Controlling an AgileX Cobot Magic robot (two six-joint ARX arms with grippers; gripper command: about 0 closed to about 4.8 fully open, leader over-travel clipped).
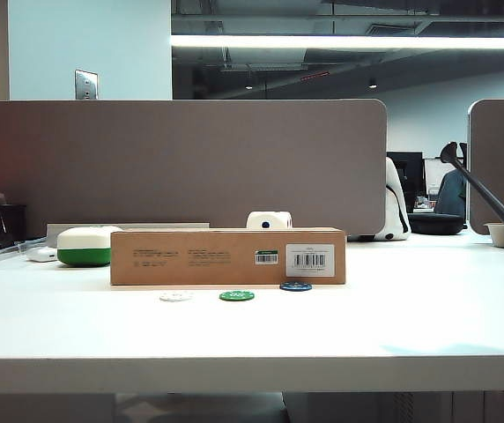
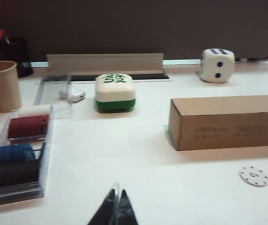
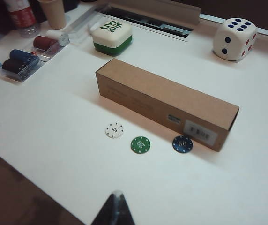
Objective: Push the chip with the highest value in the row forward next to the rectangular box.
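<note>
A white chip (image 2: 254, 176) near the rectangular box (image 3: 167, 102) bears a "5". The box carries a barcode label (image 1: 310, 259), its black print too blurred to read. The blue chip (image 3: 182, 144) beside the box possibly reads "50".

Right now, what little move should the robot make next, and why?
Probably nothing more than drawing back: the blue chip already lies close beside the rectangular box, ahead of the green chip and white chip. Right gripper and left gripper look shut, away from the chips.
</note>
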